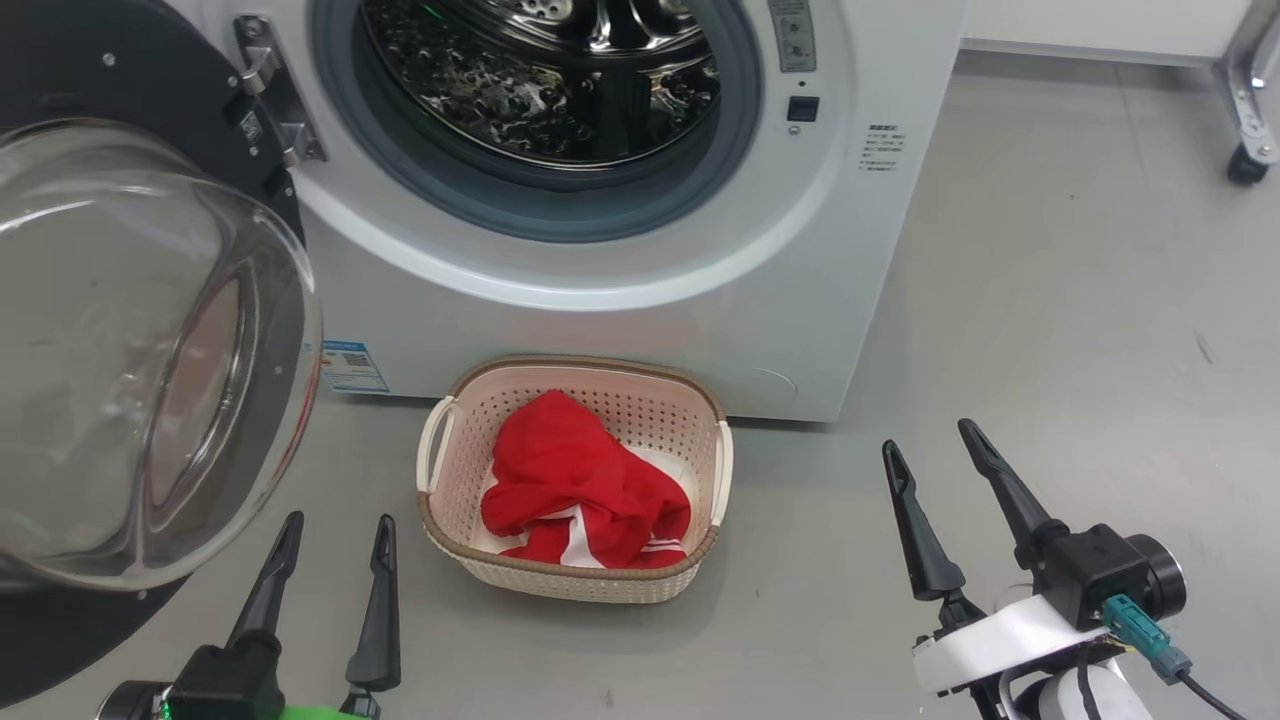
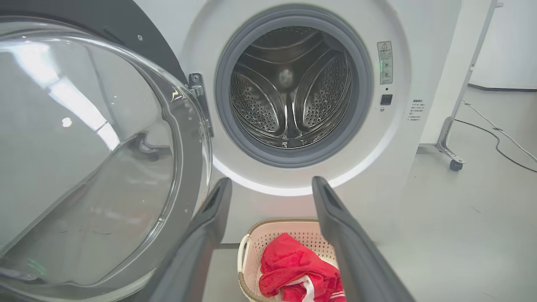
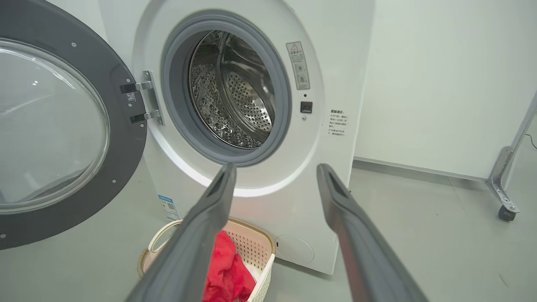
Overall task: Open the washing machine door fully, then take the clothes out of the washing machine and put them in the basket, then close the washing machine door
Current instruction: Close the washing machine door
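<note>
The white washing machine (image 1: 640,330) stands ahead with its door (image 1: 120,350) swung wide to the left, glass bowl bulging toward me. Its steel drum (image 2: 289,88) looks bare inside. Red clothes (image 1: 575,485) with white stripes lie in the cream basket (image 1: 450,520) on the floor right before the machine. My left gripper (image 1: 338,530) is open, low at the left between door and basket, holding nothing. Right of the basket, my right gripper (image 1: 935,445) is open too and holds nothing. From the wrists I see the door (image 2: 96,155) (image 3: 54,126), basket (image 2: 247,256) (image 3: 262,251) and clothes (image 2: 293,264) (image 3: 228,272).
Grey floor (image 1: 1080,330) stretches right of the machine. A metal frame leg on a castor (image 1: 1250,160) stands at the far right by a white wall (image 3: 440,84). A cable (image 2: 499,142) trails on the floor behind.
</note>
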Motion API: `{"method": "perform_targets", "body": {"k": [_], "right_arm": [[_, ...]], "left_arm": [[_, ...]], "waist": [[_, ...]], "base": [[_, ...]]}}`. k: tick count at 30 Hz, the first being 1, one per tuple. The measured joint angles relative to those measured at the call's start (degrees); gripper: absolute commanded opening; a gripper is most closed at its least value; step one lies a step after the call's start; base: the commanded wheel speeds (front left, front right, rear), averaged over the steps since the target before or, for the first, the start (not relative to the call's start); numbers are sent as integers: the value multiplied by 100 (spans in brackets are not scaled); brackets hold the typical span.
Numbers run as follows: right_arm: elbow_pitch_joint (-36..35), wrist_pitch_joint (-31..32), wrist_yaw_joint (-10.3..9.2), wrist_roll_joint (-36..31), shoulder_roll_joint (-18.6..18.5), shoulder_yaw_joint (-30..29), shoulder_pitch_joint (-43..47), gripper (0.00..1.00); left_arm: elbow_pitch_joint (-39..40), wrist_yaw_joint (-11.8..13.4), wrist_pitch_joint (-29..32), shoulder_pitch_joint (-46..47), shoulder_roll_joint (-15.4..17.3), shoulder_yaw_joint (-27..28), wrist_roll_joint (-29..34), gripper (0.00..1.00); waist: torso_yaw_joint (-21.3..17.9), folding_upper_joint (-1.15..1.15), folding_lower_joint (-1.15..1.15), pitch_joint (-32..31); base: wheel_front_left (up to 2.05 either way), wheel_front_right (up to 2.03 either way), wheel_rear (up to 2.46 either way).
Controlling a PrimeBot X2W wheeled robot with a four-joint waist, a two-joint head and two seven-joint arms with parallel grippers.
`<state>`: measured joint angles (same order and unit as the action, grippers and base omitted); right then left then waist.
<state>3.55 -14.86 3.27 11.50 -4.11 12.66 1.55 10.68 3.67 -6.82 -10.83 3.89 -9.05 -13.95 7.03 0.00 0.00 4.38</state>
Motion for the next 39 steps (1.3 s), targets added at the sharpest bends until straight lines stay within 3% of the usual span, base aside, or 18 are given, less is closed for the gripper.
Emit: {"method": "perform_targets", "body": {"k": [28,39], "right_arm": [[164,0,71,-4,-31,107,18,100],[225,0,78,-4,-7,235,16,100]], "left_arm": [[-241,108,-32,-12,-32,-10,-68,100],[-237,115,-38,-68,-33,93,-115,100]], "waist": [[1806,0,0,-232],[2028,0,0,-293]], "base": [[0,0,0],[0,0,0]]}}
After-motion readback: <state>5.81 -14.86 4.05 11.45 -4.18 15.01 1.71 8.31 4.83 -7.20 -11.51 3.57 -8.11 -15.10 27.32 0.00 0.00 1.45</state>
